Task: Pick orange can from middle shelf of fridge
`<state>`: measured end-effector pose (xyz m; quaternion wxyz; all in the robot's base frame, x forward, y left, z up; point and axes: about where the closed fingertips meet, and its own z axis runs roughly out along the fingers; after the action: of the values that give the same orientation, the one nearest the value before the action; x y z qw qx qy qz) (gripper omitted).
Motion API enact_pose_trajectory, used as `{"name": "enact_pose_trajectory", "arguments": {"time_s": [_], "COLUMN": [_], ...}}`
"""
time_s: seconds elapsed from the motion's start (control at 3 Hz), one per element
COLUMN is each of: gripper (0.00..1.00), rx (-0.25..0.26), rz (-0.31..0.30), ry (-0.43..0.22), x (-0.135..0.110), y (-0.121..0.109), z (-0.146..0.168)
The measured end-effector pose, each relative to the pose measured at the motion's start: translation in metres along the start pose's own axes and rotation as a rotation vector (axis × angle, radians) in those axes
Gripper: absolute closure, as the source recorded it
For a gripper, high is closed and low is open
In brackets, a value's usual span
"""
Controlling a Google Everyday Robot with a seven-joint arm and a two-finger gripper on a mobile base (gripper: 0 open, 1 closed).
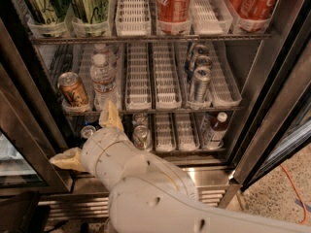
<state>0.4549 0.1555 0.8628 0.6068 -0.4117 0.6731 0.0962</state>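
fridge (30, 130) open to the camera, dark frame at left. orange can (73, 89) sits at the front of the leftmost lane of the middle shelf (175, 110). can upright, long axis vertical, silver lid and pull tab up, lid tipped slightly toward the camera by the viewing angle; dark squiggly marks face out. just right of it, front water bottle (103, 79) upright with a second bottle behind; whether can and bottle touch, cannot tell. gripper (82, 135) is below the can and a little right of it, in front of the bottom shelf, apart from the can. its two tan fingers (111, 115) are splayed wide, one pointing up toward the middle shelf edge beside the bottle, the other pointing left and low; jaws open, nothing between them. white arm (146, 188) runs from the gripper down to the lower right. further right on the middle shelf: bare white trays (138, 76), then a row of slim silver cans (199, 81), upright. above, green cans (43, 4) at left, red cola cans (172, 4) at centre and right.
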Motion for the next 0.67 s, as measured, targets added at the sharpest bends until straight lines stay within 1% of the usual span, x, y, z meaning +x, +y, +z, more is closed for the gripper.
{"name": "enact_pose_trajectory", "arguments": {"time_s": [0.33, 0.67], "gripper": [0.00, 0.00], "rx": [0.058, 0.087], "rz": [0.050, 0.120], "ry": [-0.059, -0.107], "x": [-0.009, -0.020], "y": [0.004, 0.008], "z": [0.020, 0.045]}}
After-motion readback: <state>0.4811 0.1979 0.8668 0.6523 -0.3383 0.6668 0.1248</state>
